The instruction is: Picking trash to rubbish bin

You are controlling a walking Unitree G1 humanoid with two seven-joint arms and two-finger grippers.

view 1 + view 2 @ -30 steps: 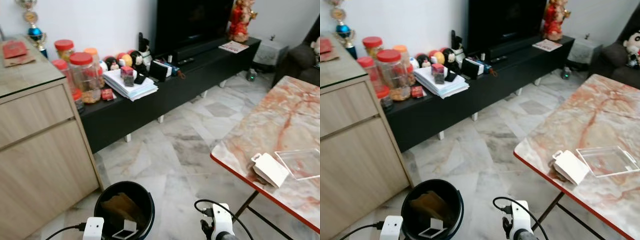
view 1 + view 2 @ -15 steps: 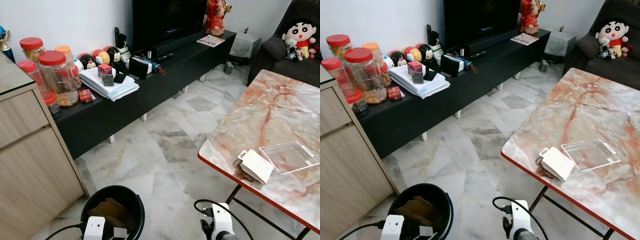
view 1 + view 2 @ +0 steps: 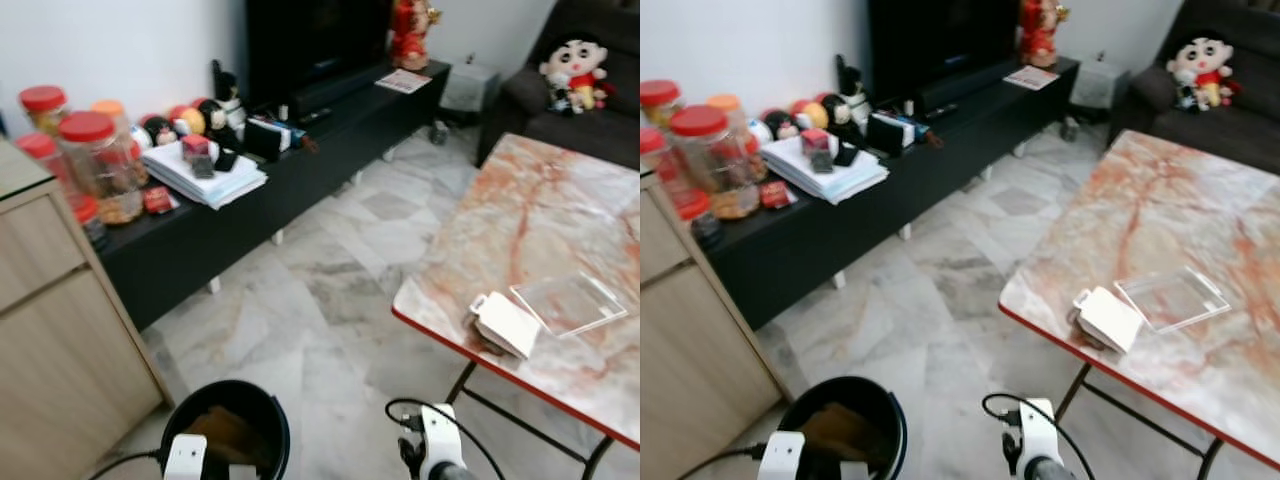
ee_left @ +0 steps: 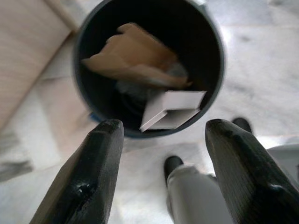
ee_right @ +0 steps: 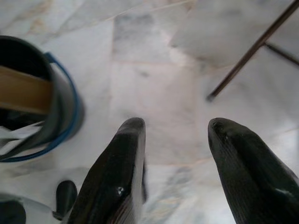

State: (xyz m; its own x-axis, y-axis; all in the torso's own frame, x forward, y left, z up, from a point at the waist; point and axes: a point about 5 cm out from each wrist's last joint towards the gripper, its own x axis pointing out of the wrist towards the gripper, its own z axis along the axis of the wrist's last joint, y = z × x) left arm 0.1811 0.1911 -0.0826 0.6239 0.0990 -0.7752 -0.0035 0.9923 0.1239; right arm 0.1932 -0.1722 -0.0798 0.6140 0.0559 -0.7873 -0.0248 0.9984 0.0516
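Note:
A black rubbish bin (image 3: 225, 428) stands on the marble floor just ahead of me, by the wooden cabinet. Brown crumpled paper (image 4: 135, 60) and a white card (image 4: 172, 108) lie inside it. My left gripper (image 4: 161, 177) hangs open right above the bin, with nothing between its fingers. My right gripper (image 5: 175, 182) is open and empty over bare floor beside the bin (image 5: 32, 102). On the marble table's near corner lie a white folded box (image 3: 507, 324) and a clear plastic lid (image 3: 568, 303).
A marble-topped table (image 3: 540, 220) with thin black legs stands at the right. A black TV bench (image 3: 260, 190) holds jars, papers and toys at the left. The wooden cabinet (image 3: 60, 340) is close on my left. A dark sofa (image 3: 575, 100) with a doll sits far right.
The whole view has swung to the right, so the table and sofa show more and the cabinet less. The bin sits lower in view. Both grippers stay open.

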